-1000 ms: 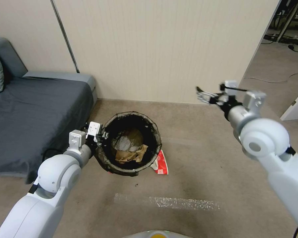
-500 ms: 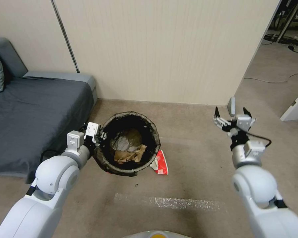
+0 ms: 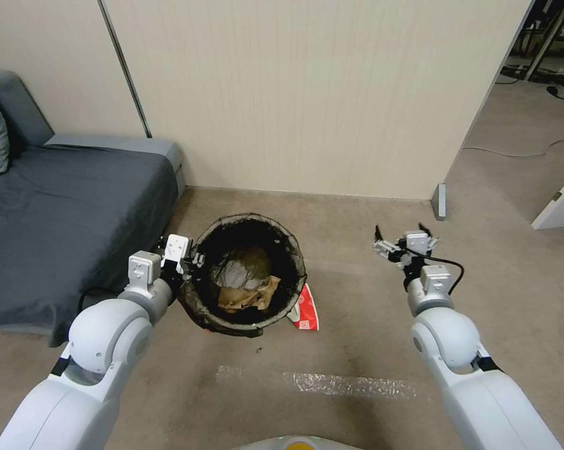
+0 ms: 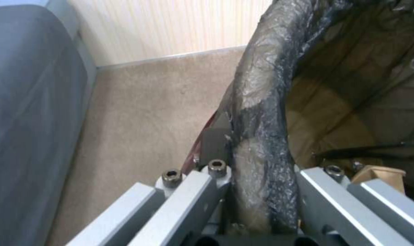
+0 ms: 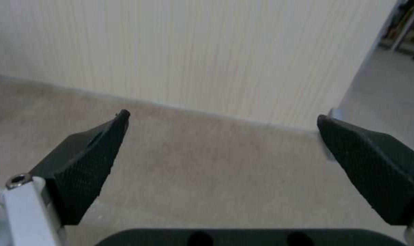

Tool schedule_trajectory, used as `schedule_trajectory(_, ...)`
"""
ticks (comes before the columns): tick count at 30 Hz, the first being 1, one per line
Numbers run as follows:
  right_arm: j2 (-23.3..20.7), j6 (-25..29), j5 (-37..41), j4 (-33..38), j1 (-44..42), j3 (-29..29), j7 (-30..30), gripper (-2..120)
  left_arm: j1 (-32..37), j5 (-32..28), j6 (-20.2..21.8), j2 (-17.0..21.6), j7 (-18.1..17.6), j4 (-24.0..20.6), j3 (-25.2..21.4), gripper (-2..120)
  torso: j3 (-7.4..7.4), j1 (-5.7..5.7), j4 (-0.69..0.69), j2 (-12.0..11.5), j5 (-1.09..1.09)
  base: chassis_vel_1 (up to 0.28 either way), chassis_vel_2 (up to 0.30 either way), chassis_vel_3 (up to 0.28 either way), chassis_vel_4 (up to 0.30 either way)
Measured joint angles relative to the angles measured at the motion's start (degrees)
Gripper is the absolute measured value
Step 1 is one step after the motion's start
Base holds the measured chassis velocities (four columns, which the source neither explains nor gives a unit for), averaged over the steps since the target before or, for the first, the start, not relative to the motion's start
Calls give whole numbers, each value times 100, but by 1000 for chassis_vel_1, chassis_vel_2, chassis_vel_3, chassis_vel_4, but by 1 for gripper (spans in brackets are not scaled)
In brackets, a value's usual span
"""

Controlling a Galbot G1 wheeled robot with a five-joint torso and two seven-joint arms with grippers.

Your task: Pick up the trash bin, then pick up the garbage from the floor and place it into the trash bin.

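The floor (image 3: 382, 325) is tan carpet, with a grey sofa (image 3: 57, 212) on the outer side of the left gripper (image 3: 191, 257). The trash bin (image 3: 247, 275) hangs from that gripper, whose jaws are clamped on the near-left rim, over the dark liner — brown paper lies inside. A red-and-white wrapper (image 3: 305, 308) sits on the carpet just past the bin's far side from the left gripper, between the two grippers. The right gripper (image 3: 402, 239) is held above bare carpet, jaws spread wide and gripping nothing.
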Motion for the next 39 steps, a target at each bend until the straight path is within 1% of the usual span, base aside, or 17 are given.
schedule_trajectory(1, 0, 0, 0, 0, 0, 0, 0, 100, 0, 0, 0, 0, 0, 0, 0, 1, 0, 0, 0, 0, 0, 0, 0, 0, 0)
schedule_trajectory(4, -124, -191, 302, -256, 197, -332, -19, 100, 5, 2, 0, 4, 0, 34, 2, 1, 0, 0, 1, 0, 0, 0, 0, 0, 0)
schedule_trajectory(5, -124, -191, 302, -256, 197, -332, -19, 100, 5, 2, 0, 4, 0, 34, 2, 1, 0, 0, 1, 0, 0, 0, 0, 0, 0)
schedule_trajectory(8, -292, -717, 1002, -442, 455, -760, -18, 100, -36, 3, 0, -5, 0, 67, 29, 1, 0, 0, 0, 0, 0, 0, 0, 0, 0)
schedule_trajectory(9, -292, -717, 1002, -442, 455, -760, -18, 100, -36, 3, 0, -5, 0, 67, 29, 1, 0, 0, 0, 0, 0, 0, 0, 0, 0)
schedule_trajectory(12, -407, -1054, 1387, -714, 769, -1231, 40, 100, -52, 13, 0, -10, 4, 92, 35, 1, 0, 0, 0, 0, 0, 0, 0, 0, 0)
schedule_trajectory(13, -410, -1130, 1455, -797, 863, -1372, 54, 100, -52, 16, 0, -10, 4, 98, 32, 1, 0, 0, 1, 0, 0, 0, 0, 0, 0)
schedule_trajectory(14, -410, -1130, 1455, -797, 863, -1372, 54, 100, -52, 16, 0, -10, 4, 98, 32, 1, 0, 0, 1, 0, 0, 0, 0, 0, 0)
schedule_trajectory(16, -371, -1403, 1741, -938, 1045, -1660, 155, 100, -38, 25, 0, -10, 5, 102, 18, 1, 0, 0, 1, 0, -1, 0, 0, 0, 0)
schedule_trajectory(17, -371, -1403, 1741, -938, 1045, -1660, 155, 100, -38, 25, 0, -10, 5, 102, 18, 1, 0, 0, 1, 0, -1, 0, 0, 0, 0)
schedule_trajectory(19, -231, -1555, 1943, -1166, 1204, -1929, 254, 100, -29, 28, 0, -17, 6, 102, 5, 1, 0, 0, 1, 0, 0, 0, 0, 0, 0)
schedule_trajectory(23, -97, -1588, 2013, -1447, 1307, -2135, 263, 100, -29, 30, 0, -20, 8, 103, -8, 1, 0, 0, 2, 0, 0, 0, 0, 0, 0)
schedule_trajectory(30, -61, -1579, 2076, -1708, 1376, -2311, 232, 100, -53, 30, 0, -19, 10, 139, -7, 1, 0, 0, 0, 0, 0, 0, 0, 0, 0)
schedule_trajectory(33, 68, -1560, 2174, -1916, 1475, -2548, 225, 100, -99, 38, 0, -41, 15, 196, 26, 1, 0, 0, 0, 0, 0, 0, 0, 0, 0)
schedule_trajectory(39, 273, -1552, 2201, -2199, 1666, -2808, 247, 100, -98, 55, 0, -53, 23, 233, 40, 1, 0, 0, 1, 0, 0, 0, 0, 0, 0)
